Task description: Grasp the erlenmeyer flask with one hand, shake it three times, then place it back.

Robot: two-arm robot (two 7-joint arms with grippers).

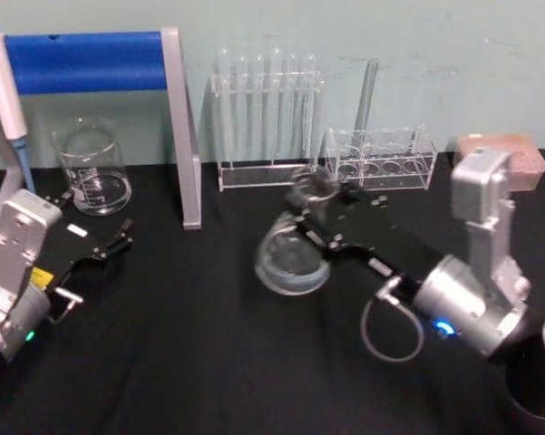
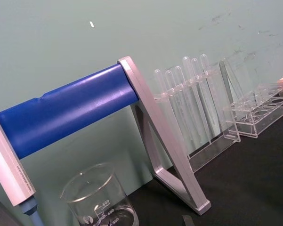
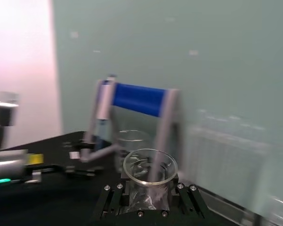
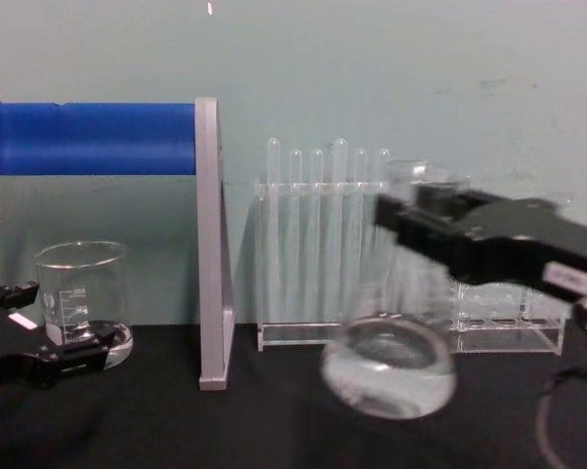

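The erlenmeyer flask (image 1: 290, 260) is a clear glass cone, tilted and blurred over the middle of the black table (image 1: 209, 362). My right gripper (image 1: 317, 193) is shut on its narrow neck, reaching in from the right. In the chest view the wide base (image 4: 389, 369) hangs below the black right gripper (image 4: 422, 210), seemingly just off the table. The right wrist view looks down on the flared rim (image 3: 149, 167) between the fingers. My left gripper (image 1: 118, 240) rests open at the left edge, with nothing in it.
A glass beaker (image 1: 92, 169) stands at the back left under a blue-bar stand (image 1: 91, 62) with a grey leg (image 1: 186, 136). Two clear test-tube racks (image 1: 270, 118) (image 1: 381, 159) line the back wall. A pinkish block (image 1: 499, 154) sits at the far right.
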